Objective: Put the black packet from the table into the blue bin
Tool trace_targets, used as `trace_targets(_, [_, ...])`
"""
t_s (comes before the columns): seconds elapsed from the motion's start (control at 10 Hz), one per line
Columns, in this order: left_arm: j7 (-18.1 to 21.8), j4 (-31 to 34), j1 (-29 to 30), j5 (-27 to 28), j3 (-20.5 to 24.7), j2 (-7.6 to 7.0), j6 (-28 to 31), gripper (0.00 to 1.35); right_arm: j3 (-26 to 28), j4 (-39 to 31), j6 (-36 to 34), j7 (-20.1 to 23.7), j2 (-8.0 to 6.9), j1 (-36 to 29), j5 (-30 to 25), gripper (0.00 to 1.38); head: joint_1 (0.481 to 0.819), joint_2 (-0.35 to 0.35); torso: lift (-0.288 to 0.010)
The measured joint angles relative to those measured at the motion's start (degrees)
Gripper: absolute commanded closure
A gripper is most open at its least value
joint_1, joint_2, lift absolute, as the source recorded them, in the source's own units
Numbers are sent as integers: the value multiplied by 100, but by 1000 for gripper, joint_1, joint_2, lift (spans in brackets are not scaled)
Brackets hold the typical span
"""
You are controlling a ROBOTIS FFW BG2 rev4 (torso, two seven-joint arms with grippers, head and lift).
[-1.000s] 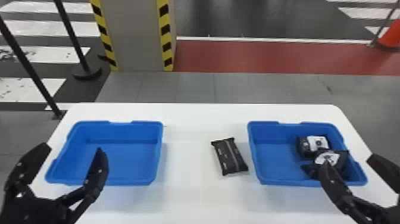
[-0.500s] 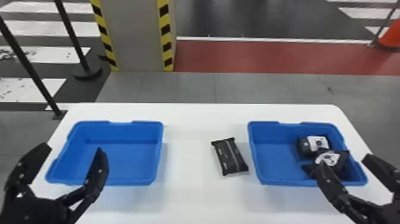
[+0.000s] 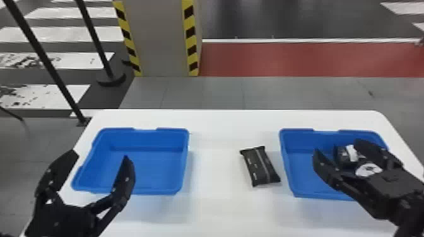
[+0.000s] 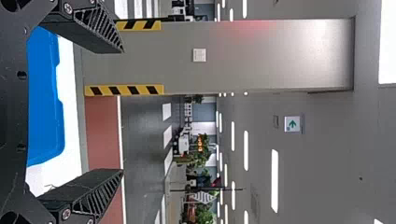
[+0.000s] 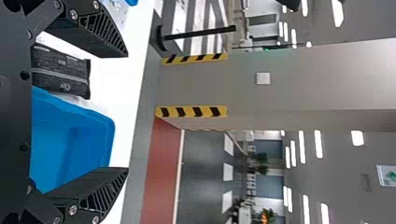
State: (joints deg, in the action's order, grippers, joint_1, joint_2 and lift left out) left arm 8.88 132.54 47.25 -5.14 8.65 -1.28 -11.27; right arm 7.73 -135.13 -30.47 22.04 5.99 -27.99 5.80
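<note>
In the head view the black packet [image 3: 260, 166] lies flat on the white table [image 3: 233, 208], just left of the right blue bin [image 3: 291, 160]. My right gripper [image 3: 339, 151] is open above that bin, over black-and-white packets [image 3: 369, 170] inside it. My left gripper [image 3: 99, 157] stands open at the near side of the left blue bin [image 3: 157, 160]. In the right wrist view the black packet [image 5: 60, 72] and the bin [image 5: 74, 140] show behind my right gripper [image 5: 128, 114]. The left wrist view has my left gripper [image 4: 123, 112] with its fingers wide apart.
The black packet lies between the two bins. Beyond the table stand a grey pillar [image 3: 161, 37] with yellow-black stripes and black posts [image 3: 47, 63] at the left.
My right gripper has moved left and inward from the table's right side to above the right bin. The left gripper and the black packet have stayed in place.
</note>
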Motion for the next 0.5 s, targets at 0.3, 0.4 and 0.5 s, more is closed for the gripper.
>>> trace_targets(0.3, [0, 0, 0, 0, -33, -3, 100, 114, -669, 1077, -1565, 510, 329, 1590, -260, 157, 695, 119, -110])
trace_targets(0.4, [0, 0, 0, 0, -32, 1, 105, 114, -895, 1371, -1794, 586, 363, 1948, -336, 157, 695, 137, -110])
trace_targets(0.5, [0, 0, -3, 5, -33, 4, 106, 114, -1146, 1676, -2016, 662, 391, 2305, -359, 157, 695, 159, -110])
